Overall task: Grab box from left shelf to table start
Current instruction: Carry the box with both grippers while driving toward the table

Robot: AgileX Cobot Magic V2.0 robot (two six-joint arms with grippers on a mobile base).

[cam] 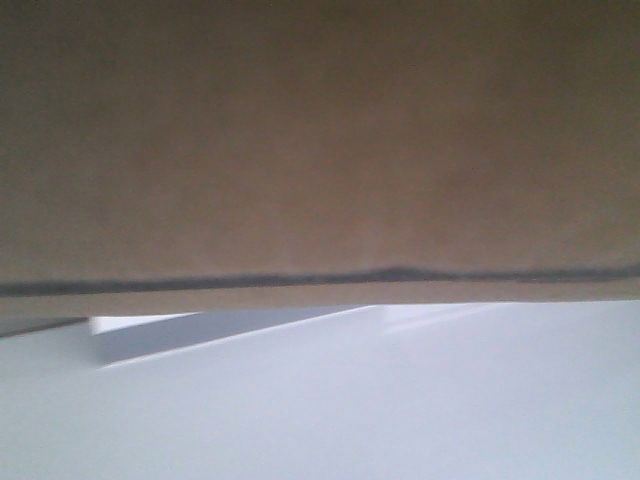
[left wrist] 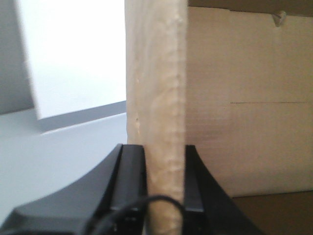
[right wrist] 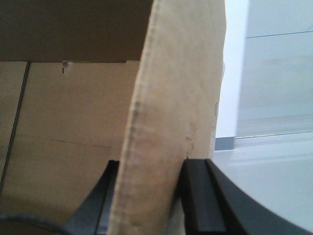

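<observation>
The brown cardboard box fills the upper half of the front view, its lower edge just above a white surface. In the left wrist view my left gripper is shut on the box's upright side wall, one black finger on each face, with the box's inside to the right. Seen from the right wrist, my right gripper is shut on the opposite wall, and the box's inside lies to the left. The left shelf is out of view.
A pale white floor lies below and beside the box. A white panel with a grey lower band stands behind it on the left. Pale wall or floor shows to the right.
</observation>
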